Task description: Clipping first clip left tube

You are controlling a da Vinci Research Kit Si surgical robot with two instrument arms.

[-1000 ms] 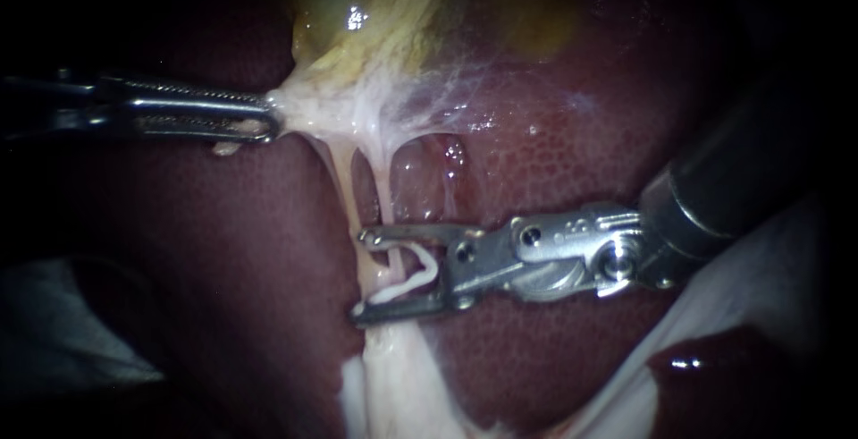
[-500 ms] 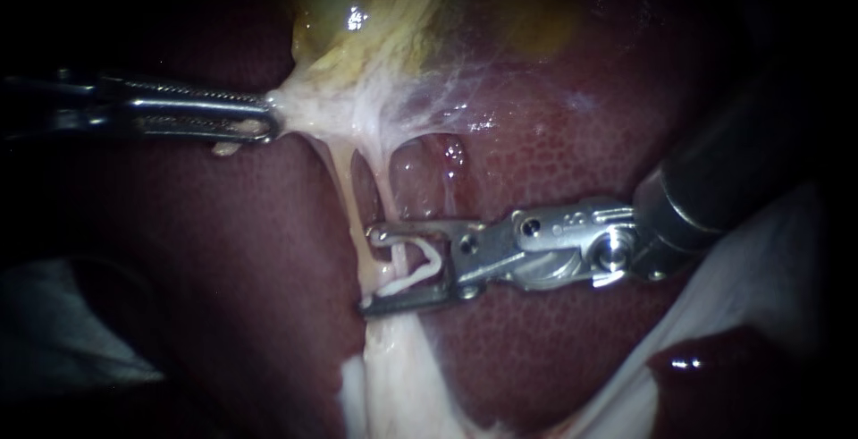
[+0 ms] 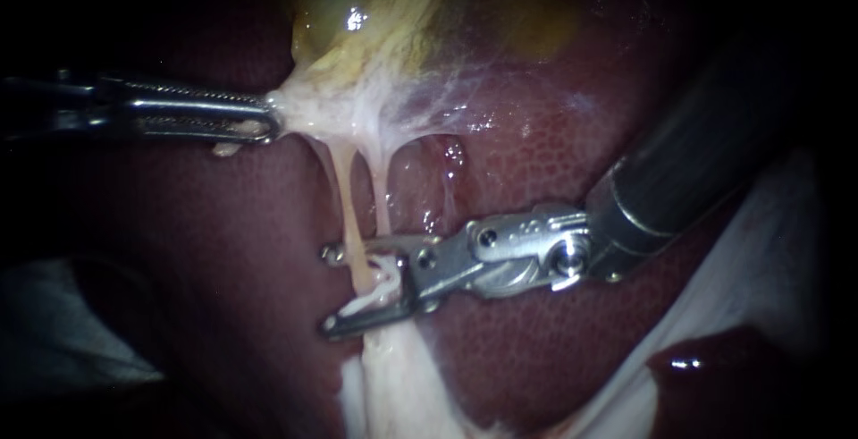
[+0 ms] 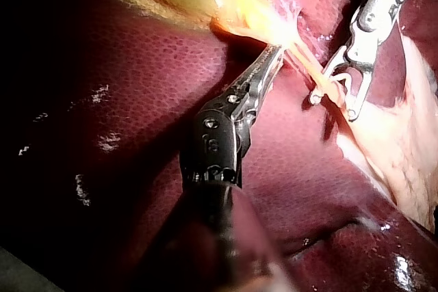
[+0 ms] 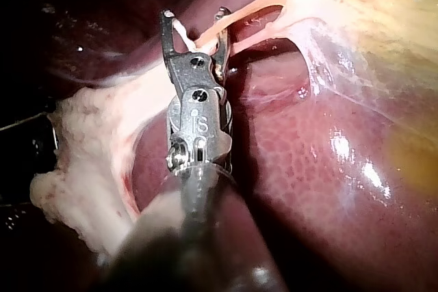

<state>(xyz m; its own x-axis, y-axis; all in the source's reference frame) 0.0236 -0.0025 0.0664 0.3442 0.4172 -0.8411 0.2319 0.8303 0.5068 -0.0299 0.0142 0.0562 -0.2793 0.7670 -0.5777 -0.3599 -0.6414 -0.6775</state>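
At the frame's left, the left instrument (image 3: 270, 122) has its claw clenched on pale tissue just under the gallbladder (image 3: 375, 19), which is stretched taut. Two strands run down from there over the liver (image 3: 223, 251). At centre, the left tube (image 3: 344, 198) passes between the two halves of the right instrument's (image 3: 344, 287) claw. That claw stands wide, grasping a white clip (image 3: 380, 278) seated deep inside it, beside the tube. The right tube (image 3: 380, 193) reaches the claw's upper half; whether it lies inside, I cannot tell.
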